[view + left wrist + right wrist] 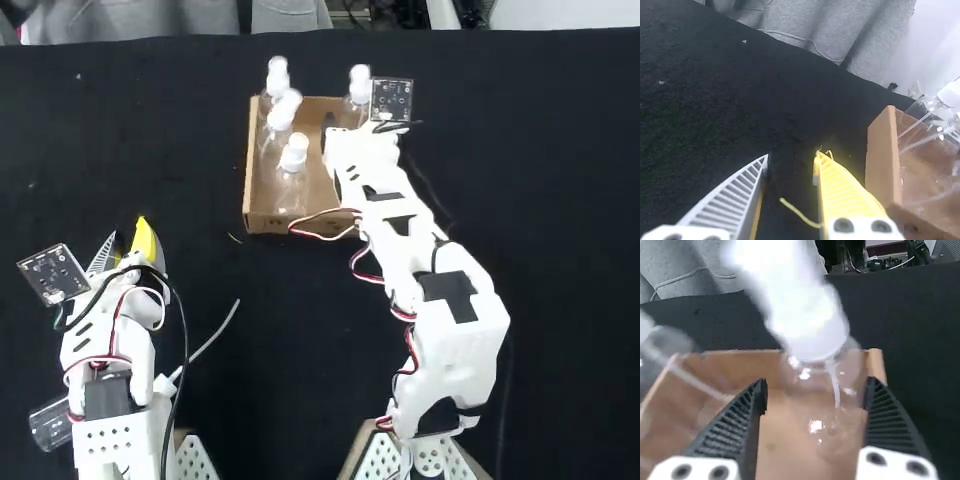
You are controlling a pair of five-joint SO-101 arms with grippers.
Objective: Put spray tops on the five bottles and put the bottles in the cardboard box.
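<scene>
where the right gripper hangs over the box, you have its fingers spread, one on each side of a clear bottle. the bottle stands between them, with its white spray top rising towards the wrist. you cannot tell whether the pads touch the bottle's wall. the box's far wall runs just beyond the fingertips.

beside that gripper, on the side towards the left arm, three more capped bottles stand in a row along the box wall, close enough to crowd the fingers. the right arm lies over the opposite side of the box, and its red and white wires hang at the near wall.

your left gripper sits well apart from the box over the black table, its grey finger and yellow finger held apart with nothing between them. a loose yellow thread curls at the base of the yellow finger. ahead of it, to the yellow side, you see the box wall.

behind that gripper, by the arm's base, another clear bottle lies on its side, partly hidden.
</scene>
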